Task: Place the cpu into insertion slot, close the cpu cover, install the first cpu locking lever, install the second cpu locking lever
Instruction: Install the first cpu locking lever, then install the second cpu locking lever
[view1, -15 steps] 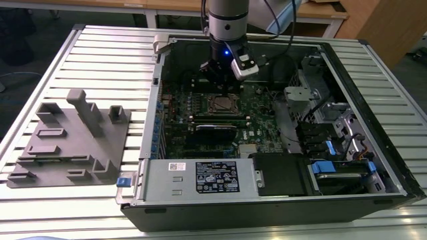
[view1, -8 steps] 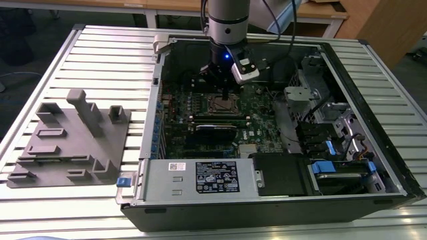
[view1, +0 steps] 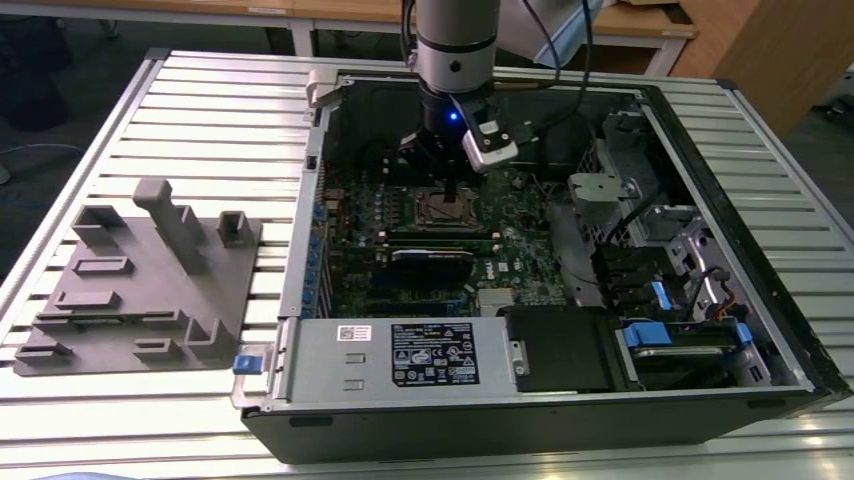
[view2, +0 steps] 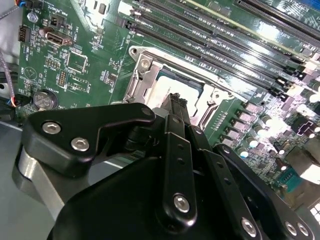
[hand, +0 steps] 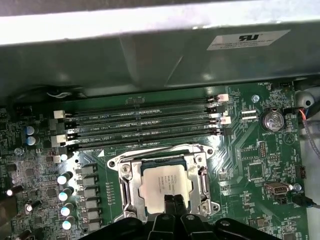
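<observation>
In the exterior view, a grey moulded fixture (view1: 140, 275) with upright posts lies nearest on the slatted desk (view1: 200, 110), at the exterior view's left of the open computer case (view1: 667, 395). At the case's near edge sits a grey power-supply box (view1: 400, 355) with a label plate. Beyond it lies the green motherboard (view1: 514, 255), and over its middle hangs the arm (view1: 451, 40), its pincer (view1: 451, 192) reaching down to the socket area.

In the first wrist view the pincer (hand: 172, 202) has its two black fingertips (hand: 166, 204) drawn close together, almost touching, with their ends over the near edge of the cpu (hand: 165, 184); whether they press on it I cannot tell, and they grip nothing that shows. The cpu lies flat in the insertion slot (hand: 131, 192), its pale metal top facing up. The cpu cover (hand: 162, 156) lies down around the chip, its silvery frame ringing the top. Whether the locking levers are latched I cannot tell. Past the socket run four long memory slots (hand: 145, 127), and beyond them stands the grey case wall (hand: 150, 60).

In the second wrist view, the pincer's black linkage (view2: 172, 165) fills the foreground, with the cpu (view2: 172, 87) just beyond the fingertips.
</observation>
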